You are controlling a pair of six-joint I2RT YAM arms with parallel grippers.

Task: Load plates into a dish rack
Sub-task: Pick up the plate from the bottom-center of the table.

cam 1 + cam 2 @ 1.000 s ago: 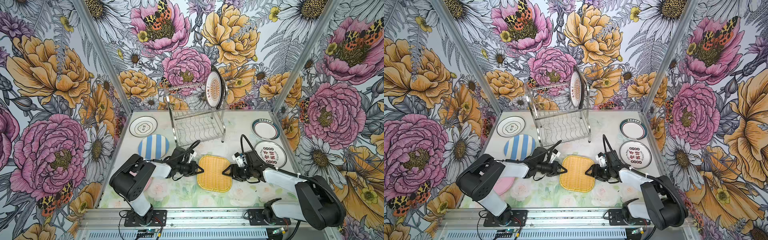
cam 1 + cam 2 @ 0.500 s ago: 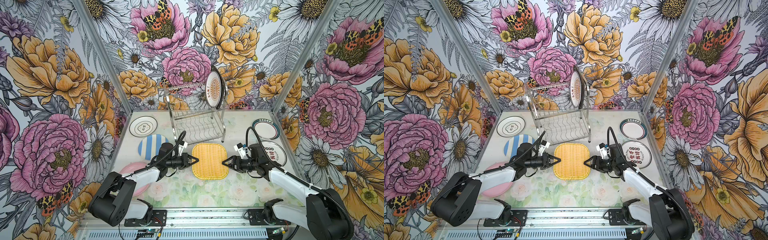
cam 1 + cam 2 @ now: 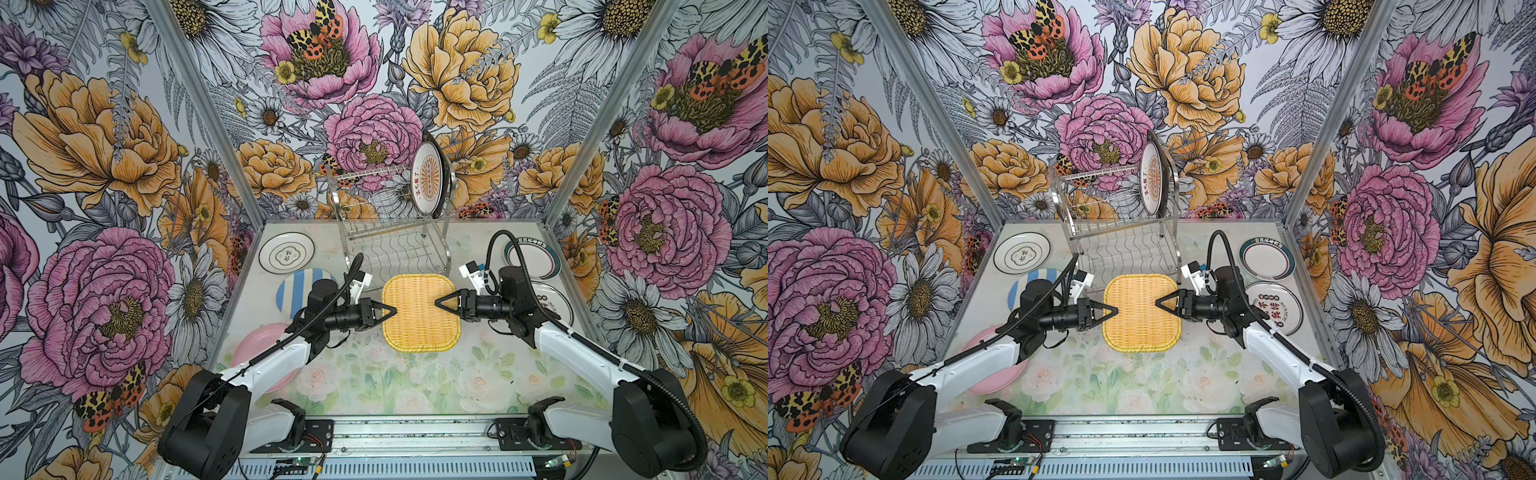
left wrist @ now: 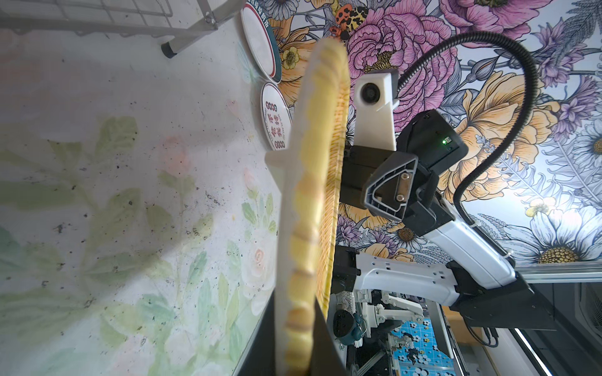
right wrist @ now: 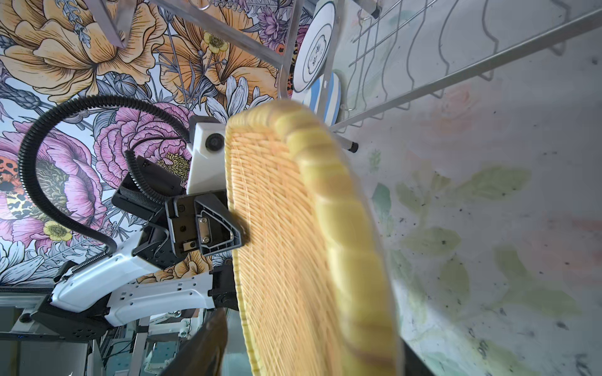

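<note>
The yellow woven-look square plate (image 3: 419,311) (image 3: 1142,311) hangs above the table in front of the dish rack (image 3: 390,245), lying roughly flat. My left gripper (image 3: 392,311) (image 4: 294,358) is shut on its left rim. My right gripper (image 3: 437,302) (image 5: 314,355) is open, with its jaws straddling the right rim. One finger stands clear of the woven face. An orange sunburst plate (image 3: 430,178) stands upright at the right end of the rack's upper tier, with a dark plate (image 3: 449,174) right behind it.
On the left lie a white ringed plate (image 3: 286,252), a blue-white striped plate (image 3: 297,286) and a pink plate (image 3: 253,353), which is partly under my left arm. On the right are a teal-rimmed plate (image 3: 532,259) and a red-lettered plate (image 3: 555,303). Floral walls close in three sides.
Both arms have stretched out and carried the yellow plate up and away from the front edge, closer to the rack. The left grip has stayed shut on it.
</note>
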